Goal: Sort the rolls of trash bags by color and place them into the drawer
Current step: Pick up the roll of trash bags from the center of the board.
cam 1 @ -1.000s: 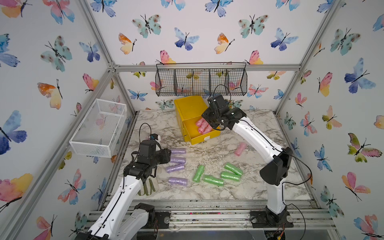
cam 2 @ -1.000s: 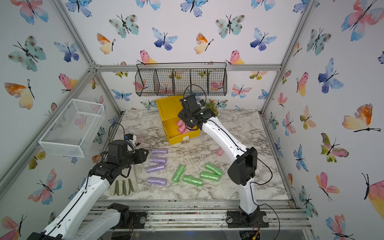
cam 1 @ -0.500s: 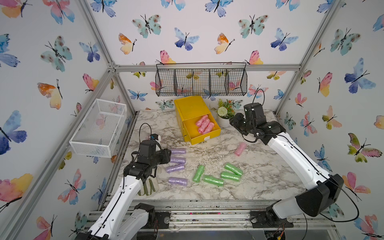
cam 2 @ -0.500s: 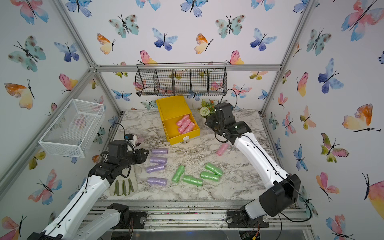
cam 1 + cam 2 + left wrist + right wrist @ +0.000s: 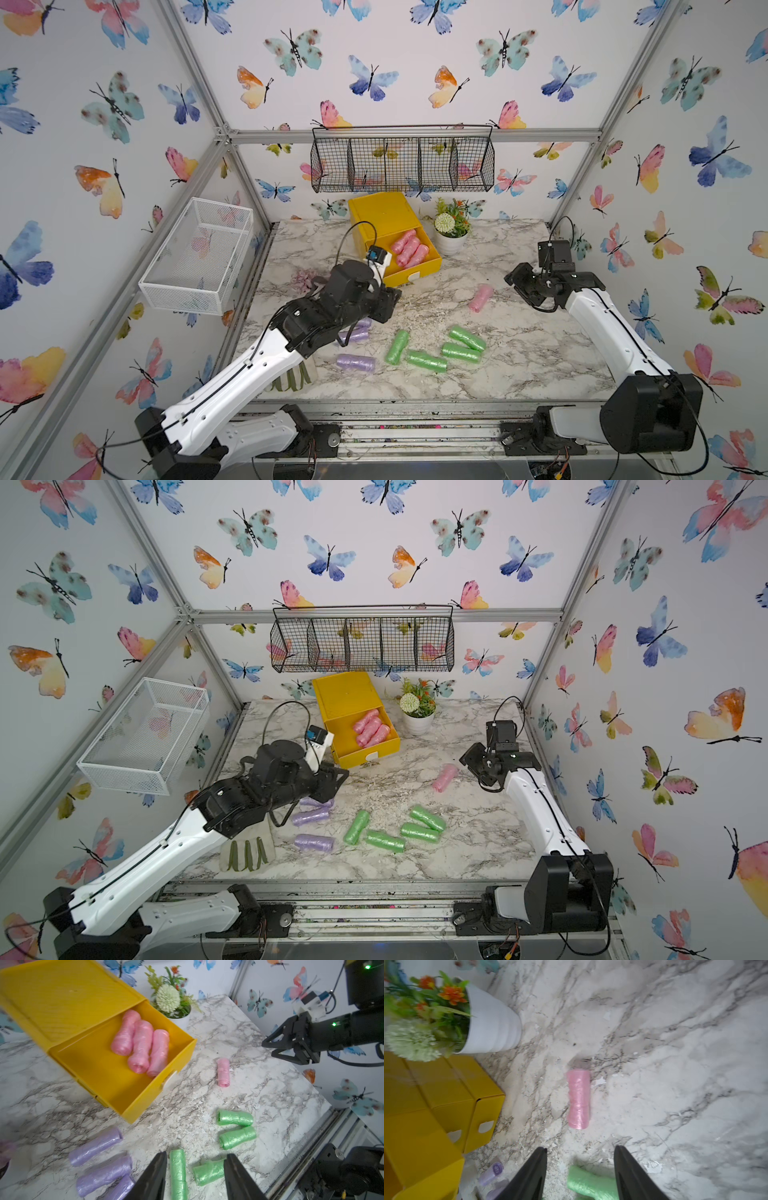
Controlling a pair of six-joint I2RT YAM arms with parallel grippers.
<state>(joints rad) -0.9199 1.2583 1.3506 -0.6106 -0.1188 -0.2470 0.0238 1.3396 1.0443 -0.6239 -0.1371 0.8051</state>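
Seemingly finishing pink: three rolls [image 5: 409,249] lay in the open drawer [image 5: 428,268]; the last pink roll [image 5: 481,297], right of centre, still lay on the table. The right gripper's fingers and those of the left gripper [image 5: 195,1157] stood apart.

Purple rolls [image 5: 359,334] partly behind left arm [image 5: 291,332]

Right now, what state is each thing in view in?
Top drawer, pulled open.
Pink rolls, three lying in that drawer.
Fourth pink roll, lying on the table.
Green rolls, four lying on the table.
Purple rolls, lying on the table, partly hidden.
Left gripper, open, empty.
Right gripper, open, empty.
Plant, upright.
Glove, lying flat.
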